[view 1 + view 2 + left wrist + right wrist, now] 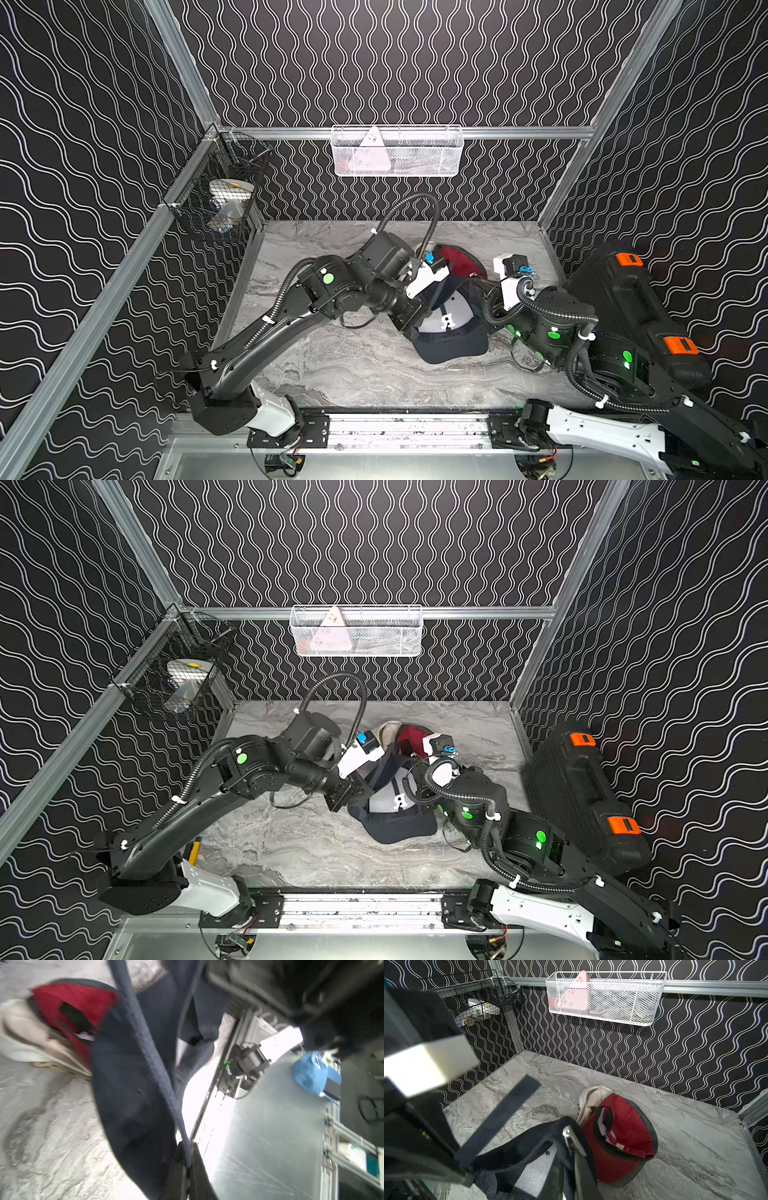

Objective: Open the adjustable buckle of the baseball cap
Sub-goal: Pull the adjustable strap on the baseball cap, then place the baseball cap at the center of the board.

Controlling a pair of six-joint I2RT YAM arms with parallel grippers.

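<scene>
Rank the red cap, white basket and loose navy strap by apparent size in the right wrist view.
1-2. Red cap and white basket: they look alike, and the basket is farther away, so unranked.
3. Navy strap: clearly smallest.

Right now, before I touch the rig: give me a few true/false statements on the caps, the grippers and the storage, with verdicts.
1. The left gripper is shut on a band of the navy cap. True.
2. The red cap is lifted off the table. False: it rests on the table, behind the navy cap.
3. A white mesh basket hangs on the back rail. True.
4. The black case has blue latches. False: the latches are orange.
</scene>
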